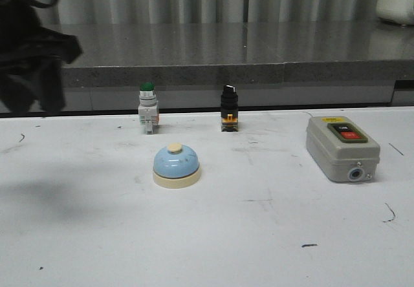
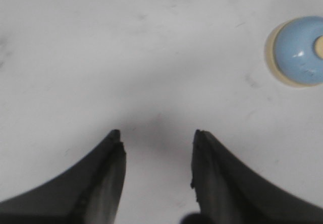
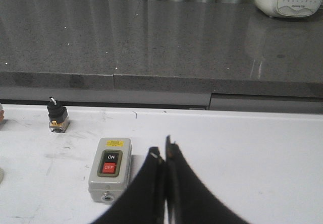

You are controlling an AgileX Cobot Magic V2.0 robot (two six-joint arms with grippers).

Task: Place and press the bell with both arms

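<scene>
The light-blue dome bell (image 1: 176,166) with cream base and cream button stands upright on the white table, left of centre. It also shows in the left wrist view (image 2: 301,51), well off to the side of my left gripper (image 2: 157,133), which is open and empty over bare table. In the front view only a dark blurred part of the left arm (image 1: 29,54) shows at the upper left. My right gripper (image 3: 162,151) is shut and empty, above the table beside the grey switch box; it is out of the front view.
A grey switch box (image 1: 341,147) with ON and OFF buttons lies at the right, also in the right wrist view (image 3: 110,167). A green-capped push button (image 1: 147,107) and a black selector switch (image 1: 228,108) stand at the table's back edge. A grey counter (image 1: 226,54) rises behind.
</scene>
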